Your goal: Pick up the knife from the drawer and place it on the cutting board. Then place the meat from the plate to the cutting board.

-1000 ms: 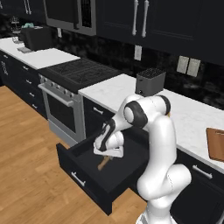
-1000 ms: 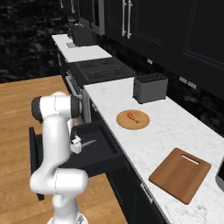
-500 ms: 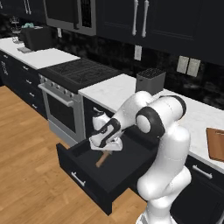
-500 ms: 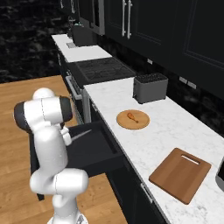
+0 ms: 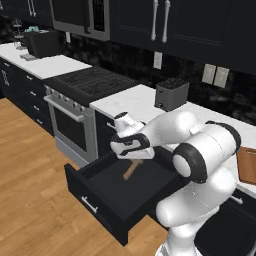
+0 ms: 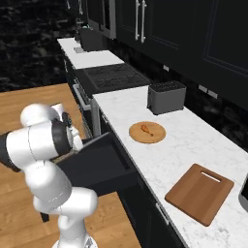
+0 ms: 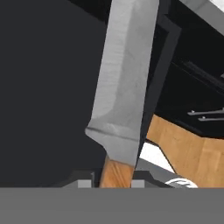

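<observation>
Knife (image 7: pixel 124 83) sat clamped in the end effector (image 7: pixel 114 183), above the open drawer (image 5: pixel 107 192); we saw its tan handle (mostly cut off) between the tips, which were barely visible.

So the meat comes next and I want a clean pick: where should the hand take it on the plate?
The meat looks like a small drumstick lying flat on the round wooden plate. Probably grip across its thicker middle, coming straight down from above, since it lies low.
</observation>
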Available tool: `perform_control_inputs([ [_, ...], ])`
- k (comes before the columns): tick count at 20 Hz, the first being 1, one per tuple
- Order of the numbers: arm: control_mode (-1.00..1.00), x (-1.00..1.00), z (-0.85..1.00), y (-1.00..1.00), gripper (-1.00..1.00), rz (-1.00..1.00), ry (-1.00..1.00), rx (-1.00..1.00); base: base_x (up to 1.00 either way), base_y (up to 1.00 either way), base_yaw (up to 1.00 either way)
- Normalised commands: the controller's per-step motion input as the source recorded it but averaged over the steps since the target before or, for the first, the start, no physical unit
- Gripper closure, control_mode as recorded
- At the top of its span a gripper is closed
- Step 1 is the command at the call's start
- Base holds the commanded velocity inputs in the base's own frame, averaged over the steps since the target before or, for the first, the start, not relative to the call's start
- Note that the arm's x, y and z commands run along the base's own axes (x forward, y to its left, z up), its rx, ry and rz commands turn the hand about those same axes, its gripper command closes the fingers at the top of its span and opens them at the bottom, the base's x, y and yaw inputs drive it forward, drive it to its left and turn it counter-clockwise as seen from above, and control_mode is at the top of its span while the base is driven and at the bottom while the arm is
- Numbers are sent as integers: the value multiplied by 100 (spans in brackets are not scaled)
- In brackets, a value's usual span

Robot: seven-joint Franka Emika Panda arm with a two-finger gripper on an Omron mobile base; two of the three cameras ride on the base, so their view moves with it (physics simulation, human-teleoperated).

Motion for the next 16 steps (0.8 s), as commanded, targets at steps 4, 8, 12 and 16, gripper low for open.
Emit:
perform_control_inputs([
  [4, -100, -13, 35, -100, 100, -26, 0, 0, 0, 0, 0],
  [8, -100, -23, 27, -100, 100, -30, -1, 0, 0, 0, 0],
  [12, -100, -13, 25, -100, 100, -25, -3, 0, 0, 0, 0],
  [16, -100, 0, 32, -100, 100, -20, 0, 0, 0, 0, 0],
])
